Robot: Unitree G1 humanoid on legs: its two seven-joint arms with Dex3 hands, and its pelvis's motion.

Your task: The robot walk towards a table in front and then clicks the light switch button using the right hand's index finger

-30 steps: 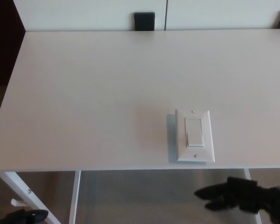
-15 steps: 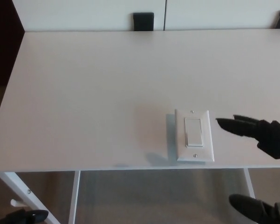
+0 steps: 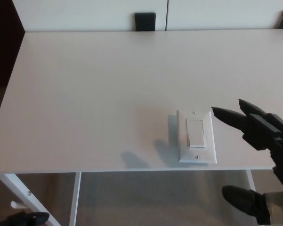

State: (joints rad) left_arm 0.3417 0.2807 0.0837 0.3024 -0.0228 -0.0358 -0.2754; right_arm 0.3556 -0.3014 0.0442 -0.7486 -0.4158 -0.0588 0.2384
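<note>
A white light switch plate with a rocker button lies flat on the white table, close to its front edge. My right hand hovers just right of the plate, fingers apart. One black fingertip reaches the plate's upper right corner; I cannot tell whether it touches. The thumb hangs lower, in front of the table edge. My left hand shows only as a dark shape at the bottom left, below the table.
White table legs stand under the front left corner. A white wall panel runs behind the table with two black blocks against it. Beyond the table's left edge it is dark.
My right hand has risen from below the table edge, moved over the tabletop and come closer to the switch plate's right side. The left hand has stayed still.
</note>
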